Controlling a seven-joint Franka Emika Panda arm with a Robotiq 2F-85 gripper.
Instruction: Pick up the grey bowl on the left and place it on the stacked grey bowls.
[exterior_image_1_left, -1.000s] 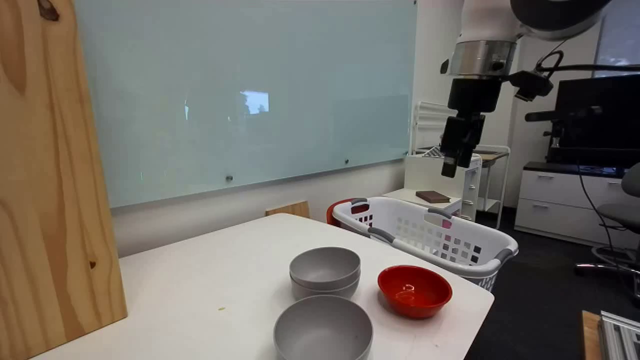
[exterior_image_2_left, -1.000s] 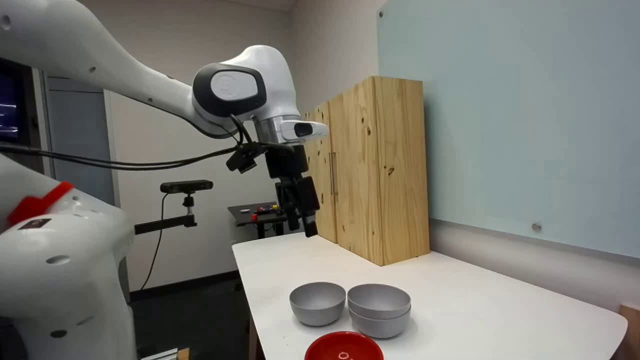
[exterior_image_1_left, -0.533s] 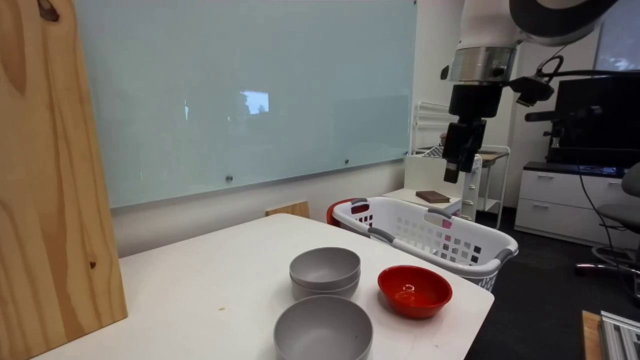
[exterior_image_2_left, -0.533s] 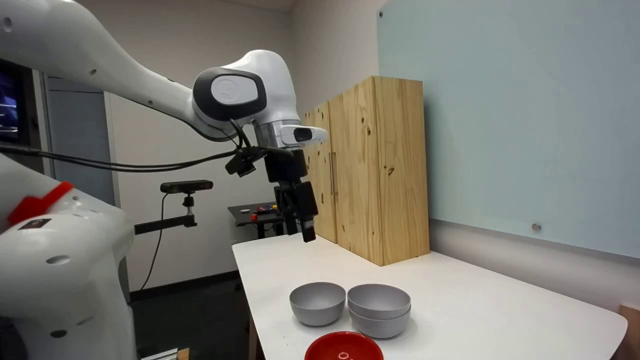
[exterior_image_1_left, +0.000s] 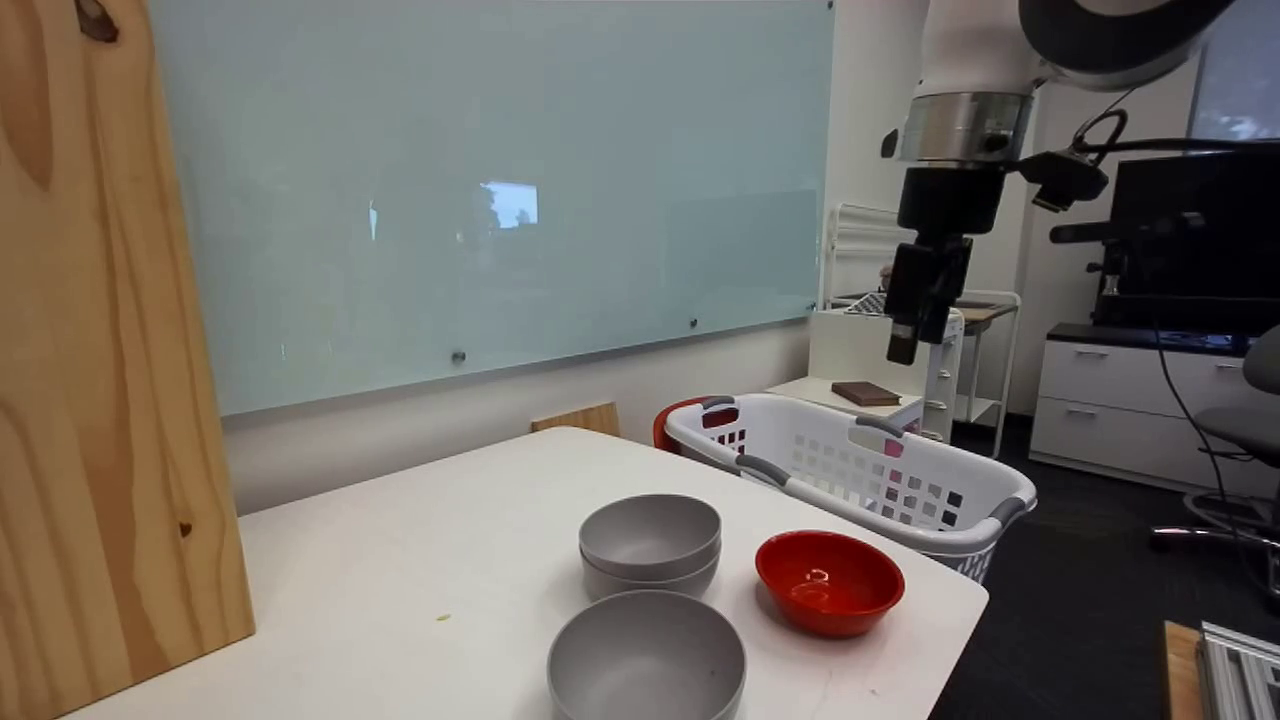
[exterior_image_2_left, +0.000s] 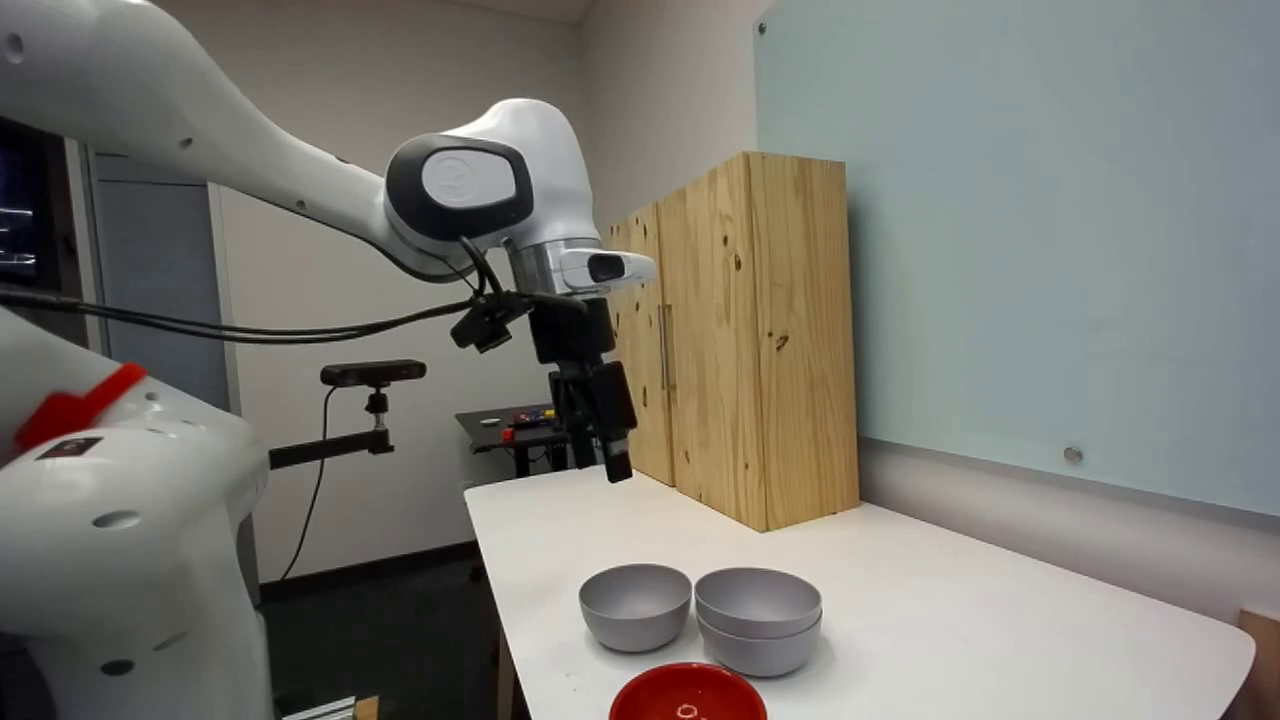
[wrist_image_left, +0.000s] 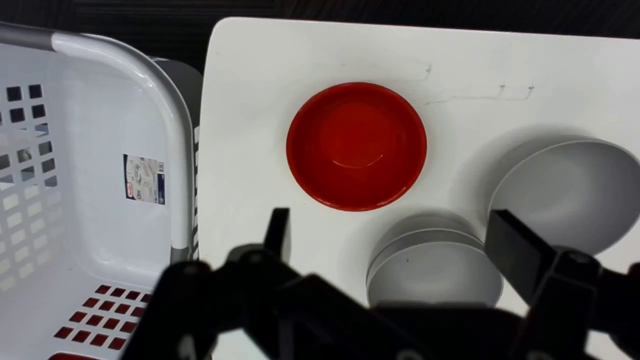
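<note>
The single grey bowl (exterior_image_1_left: 647, 660) stands upright on the white table, close beside the stacked grey bowls (exterior_image_1_left: 650, 535). In an exterior view the single grey bowl (exterior_image_2_left: 635, 608) is left of the stacked grey bowls (exterior_image_2_left: 758, 620), whose two rims show. My gripper (exterior_image_2_left: 602, 470) is in the air well above the table, holding nothing. In the wrist view my gripper (wrist_image_left: 392, 222) is open with its fingers wide apart. The stacked grey bowls (wrist_image_left: 435, 270) show between the fingers, partly hidden by the gripper body. The grey bowl (wrist_image_left: 570, 195) shows beyond the right finger, which covers part of it.
A red bowl (exterior_image_1_left: 830, 583) stands near the stack, by the table's edge. A white laundry basket (exterior_image_1_left: 850, 470) with grey handles stands against the table end. A tall wooden cabinet (exterior_image_2_left: 760, 340) stands on the table. A glass board (exterior_image_1_left: 500, 200) hangs on the wall behind.
My gripper has come down slightly over the last second, with almost no motion in the last half second. The bowls have not moved.
</note>
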